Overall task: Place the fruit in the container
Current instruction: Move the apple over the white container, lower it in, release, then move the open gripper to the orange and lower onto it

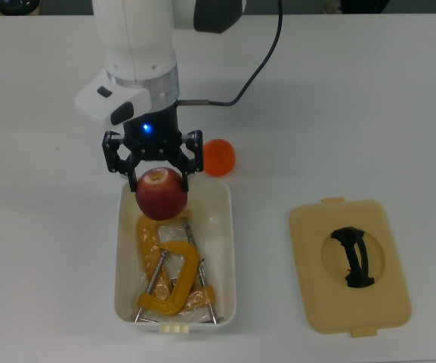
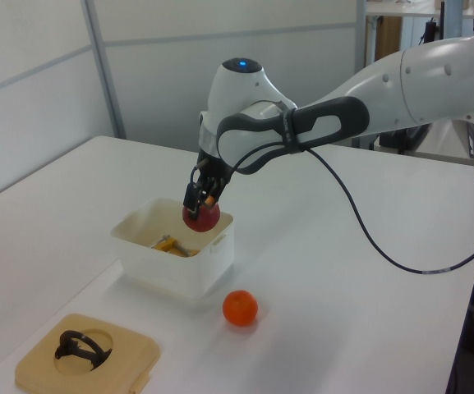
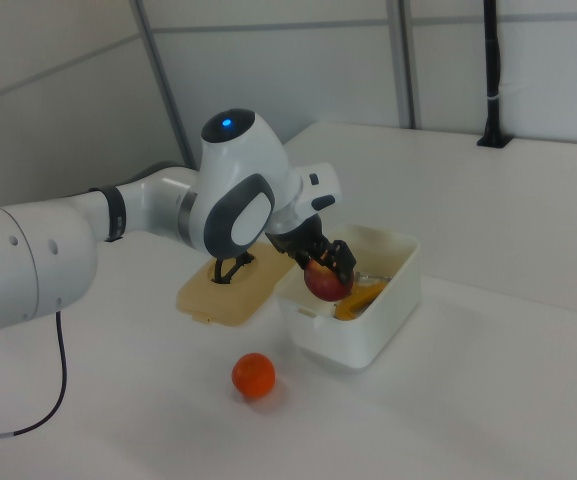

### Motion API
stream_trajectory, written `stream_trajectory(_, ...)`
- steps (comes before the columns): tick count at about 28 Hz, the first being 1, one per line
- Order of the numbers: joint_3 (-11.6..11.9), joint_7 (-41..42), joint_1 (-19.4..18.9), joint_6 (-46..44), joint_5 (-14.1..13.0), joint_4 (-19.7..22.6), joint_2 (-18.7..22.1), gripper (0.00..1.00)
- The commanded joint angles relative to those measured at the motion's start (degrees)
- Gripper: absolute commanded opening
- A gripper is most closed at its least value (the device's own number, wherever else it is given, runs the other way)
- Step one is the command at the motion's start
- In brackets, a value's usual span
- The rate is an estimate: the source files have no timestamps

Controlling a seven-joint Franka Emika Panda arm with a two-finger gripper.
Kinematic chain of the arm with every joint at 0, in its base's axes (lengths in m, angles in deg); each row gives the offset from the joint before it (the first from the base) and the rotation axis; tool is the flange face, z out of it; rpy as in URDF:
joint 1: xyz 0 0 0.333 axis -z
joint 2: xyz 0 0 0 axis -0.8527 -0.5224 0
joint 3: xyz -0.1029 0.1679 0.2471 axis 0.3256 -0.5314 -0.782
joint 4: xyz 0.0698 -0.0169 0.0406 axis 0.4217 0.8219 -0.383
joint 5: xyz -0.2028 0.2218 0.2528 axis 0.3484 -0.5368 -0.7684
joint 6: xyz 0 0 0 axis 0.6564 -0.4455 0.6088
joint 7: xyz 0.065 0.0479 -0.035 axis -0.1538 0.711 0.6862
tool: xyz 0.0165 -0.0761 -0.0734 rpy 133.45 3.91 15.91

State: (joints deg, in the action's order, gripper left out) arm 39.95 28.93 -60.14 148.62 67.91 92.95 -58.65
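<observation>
The apple [image 1: 161,193] is grasped by the gripper [image 1: 156,179] and held above the container's [image 1: 226,257] far end. The orange [image 1: 219,156] is left on the table [image 1: 354,113], just beyond the container.
</observation>
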Motion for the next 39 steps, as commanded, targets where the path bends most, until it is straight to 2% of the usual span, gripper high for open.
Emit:
stream_trajectory(1,0.2,-1.4,-0.3,-0.2,-0.2,0.0,0.5,0.85)
stream_trajectory(3,0.2,-1.3,-0.3,-2.3,-0.2,0.2,0.9,1.00)
stream_trajectory(11,0.4,-0.6,-0.3,-11.3,0.0,0.0,3.3,1.00)
stream_trajectory(17,0.0,2.0,-1.3,-25.5,4.1,0.3,5.0,1.00)
stream_trajectory(19,0.0,2.9,-2.7,-29.0,5.8,1.2,5.2,1.00)
stream_trajectory(25,0.0,2.9,-6.0,-29.8,7.2,4.7,5.2,1.00)
stream_trajectory(33,-0.1,2.6,-9.2,-29.3,7.3,6.7,4.1,1.00)
stream_trajectory(37,-0.4,2.6,-10.6,-29.2,7.5,6.8,2.3,1.00)
stream_trajectory(39,-0.5,2.5,-10.9,-29.1,9.2,6.8,1.0,1.00)
